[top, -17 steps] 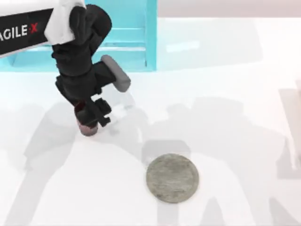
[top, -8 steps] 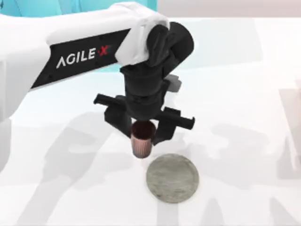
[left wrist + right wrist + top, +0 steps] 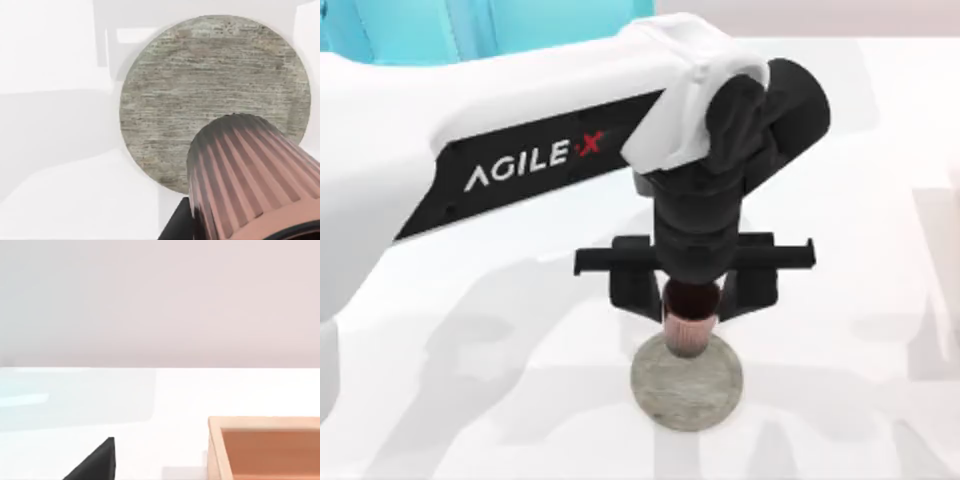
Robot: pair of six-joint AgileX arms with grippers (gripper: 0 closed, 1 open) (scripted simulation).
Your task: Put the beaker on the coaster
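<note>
The beaker (image 3: pixel 690 322), a small ribbed copper-coloured cup, hangs upright with my left gripper (image 3: pixel 692 300) shut on it. It is over the back edge of the coaster (image 3: pixel 686 392), a flat mottled grey disc near the table's front. In the left wrist view the beaker (image 3: pixel 250 175) hangs over the near rim of the coaster (image 3: pixel 200 90); whether it touches the disc I cannot tell. A black edge of my parked right gripper (image 3: pixel 95 462) shows in the right wrist view.
A turquoise structure (image 3: pixel 380 25) stands at the back left behind my left arm. An open wooden box (image 3: pixel 265 447) sits on the white table in the right wrist view. White tabletop surrounds the coaster on all sides.
My left arm has carried the beaker from the table's left rear rightward and forward to above the coaster's back edge. The coaster has stayed put.
</note>
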